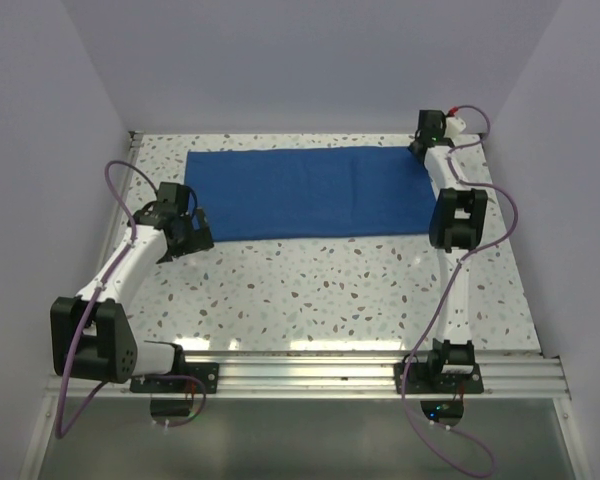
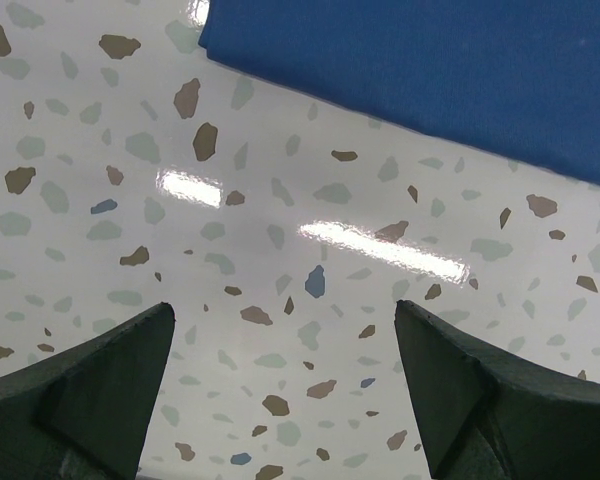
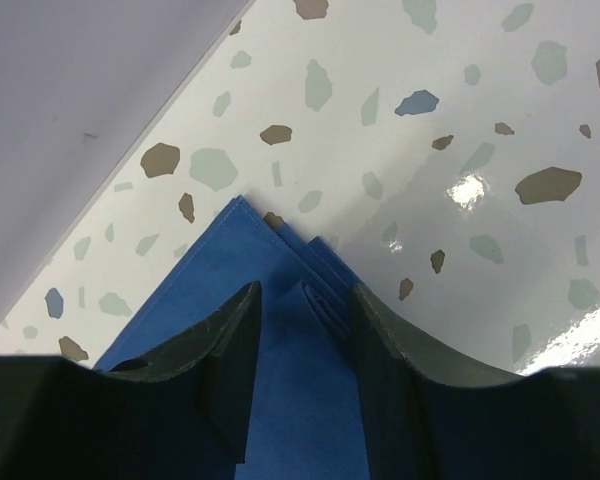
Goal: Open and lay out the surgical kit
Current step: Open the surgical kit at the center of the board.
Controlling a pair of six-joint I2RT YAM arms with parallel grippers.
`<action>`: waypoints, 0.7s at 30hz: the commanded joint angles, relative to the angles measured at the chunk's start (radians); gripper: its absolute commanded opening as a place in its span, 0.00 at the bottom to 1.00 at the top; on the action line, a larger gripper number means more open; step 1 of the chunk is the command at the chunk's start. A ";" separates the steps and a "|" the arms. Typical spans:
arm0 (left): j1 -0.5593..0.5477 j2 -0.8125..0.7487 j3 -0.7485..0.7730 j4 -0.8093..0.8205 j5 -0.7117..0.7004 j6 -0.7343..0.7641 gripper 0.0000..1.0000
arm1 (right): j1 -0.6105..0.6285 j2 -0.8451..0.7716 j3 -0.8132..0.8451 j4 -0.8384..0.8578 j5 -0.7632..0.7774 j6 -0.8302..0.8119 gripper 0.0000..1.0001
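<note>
Surgical kit cloth wrap (image 1: pixel 310 192) lies flat and blue at the far side of the table (image 1: pixel 310 290), none of its contents showing, so you likely have most unfolding left. Only your right wrist view shows stacked layers at the corner between the right gripper (image 3: pixel 305 290) and its narrowed jaws; whether they pinch it, you cannot tell. The left gripper (image 2: pixel 285 310) hangs wide over bare table beside the cloth's near edge.

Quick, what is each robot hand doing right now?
Left gripper: open, holding nothing.
Right gripper: jaws narrowed around the corner of the blue cloth wrap; whether it grips cannot be told.
</note>
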 commanded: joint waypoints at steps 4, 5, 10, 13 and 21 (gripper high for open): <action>-0.006 -0.030 -0.006 -0.015 -0.023 0.001 0.96 | 0.016 0.017 0.006 -0.058 0.029 -0.016 0.41; -0.006 -0.031 -0.008 -0.018 -0.025 0.003 0.95 | 0.016 0.021 0.009 -0.061 0.029 -0.014 0.39; -0.007 -0.039 -0.011 -0.027 -0.031 0.013 0.95 | 0.016 0.060 0.048 -0.092 0.015 -0.025 0.27; -0.006 -0.040 -0.008 -0.029 -0.031 0.018 0.96 | 0.016 0.057 0.048 -0.094 -0.010 -0.031 0.00; -0.006 -0.072 0.017 -0.006 -0.031 0.033 1.00 | 0.016 -0.109 -0.078 -0.020 -0.065 -0.062 0.00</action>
